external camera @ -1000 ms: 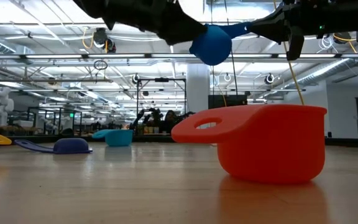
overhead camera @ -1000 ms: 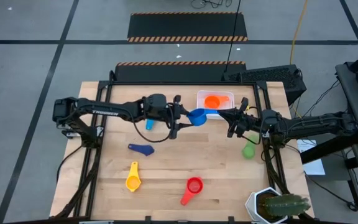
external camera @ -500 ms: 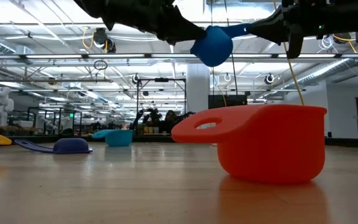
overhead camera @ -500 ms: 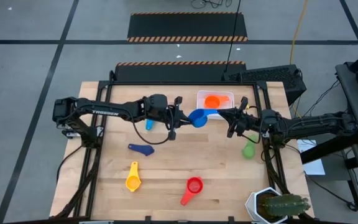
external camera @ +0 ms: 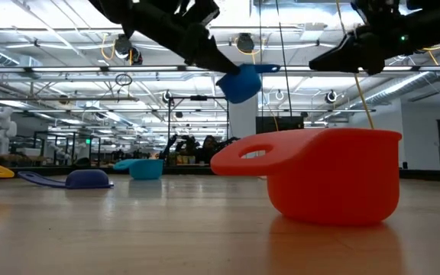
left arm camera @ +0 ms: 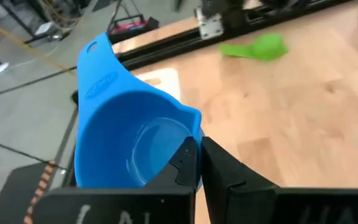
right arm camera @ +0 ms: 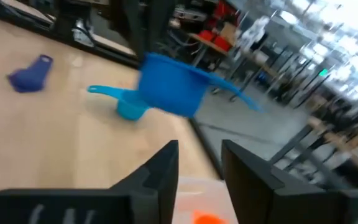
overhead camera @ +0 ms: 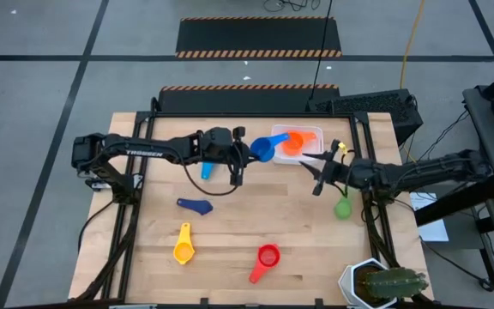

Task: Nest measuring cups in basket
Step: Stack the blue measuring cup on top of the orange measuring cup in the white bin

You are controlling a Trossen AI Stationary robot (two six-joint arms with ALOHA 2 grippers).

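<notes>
Upper centre of the high view: we note the left gripper now carries the blue cup alone, fingers pinched on its wall, at the left edge of the basket. Half a second ago the right gripper was at the cup's handle; it has since let go and moved down a little, its fingers standing apart. The cup has shifted up and left, and in the low view it hangs clear of the table.

The orange cup lies inside the basket, just right of the blue one. On the table we record, unmoved: light blue cup, navy cup, yellow cup, red cup, green cup.
</notes>
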